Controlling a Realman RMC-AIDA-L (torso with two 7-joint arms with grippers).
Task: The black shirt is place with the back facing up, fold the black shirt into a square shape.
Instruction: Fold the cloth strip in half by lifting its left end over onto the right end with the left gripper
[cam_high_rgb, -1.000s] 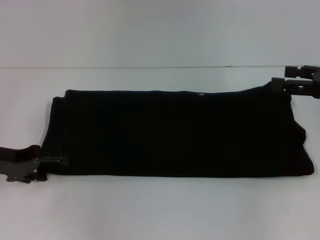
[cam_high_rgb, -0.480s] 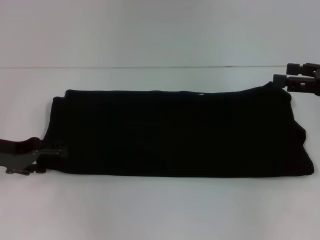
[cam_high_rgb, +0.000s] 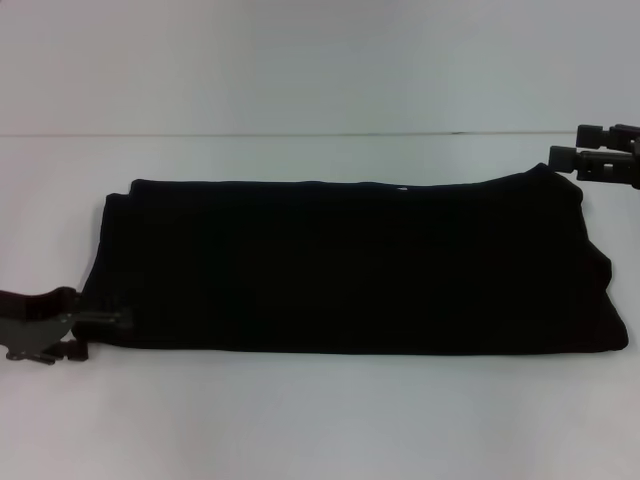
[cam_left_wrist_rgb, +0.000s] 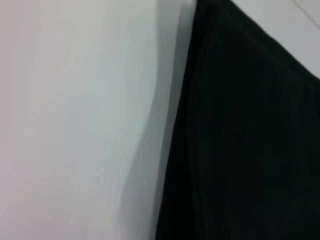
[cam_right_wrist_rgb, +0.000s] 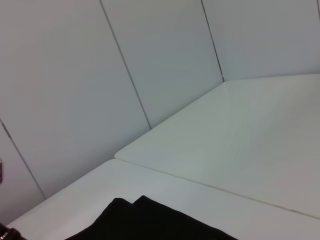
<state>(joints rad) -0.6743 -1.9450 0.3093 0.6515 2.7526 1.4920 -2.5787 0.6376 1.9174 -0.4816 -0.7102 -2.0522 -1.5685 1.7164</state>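
Observation:
The black shirt (cam_high_rgb: 350, 265) lies folded into a long flat band across the white table (cam_high_rgb: 300, 420), with no lettering showing. My left gripper (cam_high_rgb: 100, 335) is low at the shirt's near left corner, open, with one finger (cam_high_rgb: 108, 318) at the fabric edge. The left wrist view shows that shirt edge (cam_left_wrist_rgb: 250, 140) close up beside bare table. My right gripper (cam_high_rgb: 572, 143) is open and empty, just off the shirt's far right corner. The right wrist view shows a shirt corner (cam_right_wrist_rgb: 145, 222) at the bottom.
A white panelled wall (cam_high_rgb: 320, 60) rises behind the table's far edge. The right wrist view shows wall panels (cam_right_wrist_rgb: 75, 75) and a seam across the tabletop (cam_right_wrist_rgb: 215, 187). White table surface surrounds the shirt on all sides.
My right gripper has barely moved and is still just off the shirt's far right corner. My left gripper has shifted slightly by the near left corner. The shirt has not moved.

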